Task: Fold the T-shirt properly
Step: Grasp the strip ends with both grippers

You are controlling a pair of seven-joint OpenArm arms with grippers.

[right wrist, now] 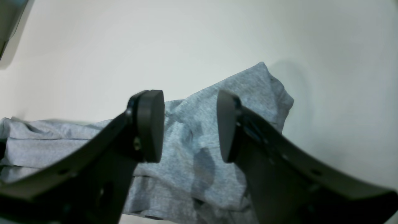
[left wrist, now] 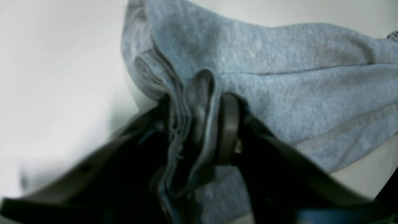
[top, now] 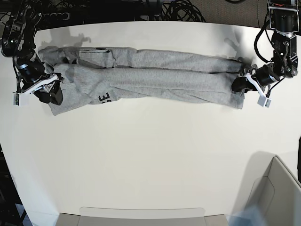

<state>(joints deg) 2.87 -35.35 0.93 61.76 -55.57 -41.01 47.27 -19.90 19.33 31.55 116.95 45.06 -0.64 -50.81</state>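
Observation:
The light-grey T-shirt (top: pixel 155 75) lies stretched into a long, wrinkled band across the far part of the white table (top: pixel 150 155). A bit of its black lettering (top: pixel 104 97) shows near its left end. My left gripper (top: pixel 241 84) is at the shirt's right end. In the left wrist view the left gripper (left wrist: pixel 196 124) is closing on a bunched fold of the T-shirt (left wrist: pixel 279 77). My right gripper (top: pixel 51 92) is at the shirt's left end. In the right wrist view the right gripper (right wrist: pixel 189 124) is open, with the T-shirt (right wrist: pixel 255 90) under and between its pads (right wrist: pixel 150 124).
Black cables (top: pixel 178 9) lie along the table's back edge. A pale box (top: pixel 277 193) stands at the front right corner. A grey tray edge (top: pixel 141 216) runs along the front. Bare white table lies in front of the shirt.

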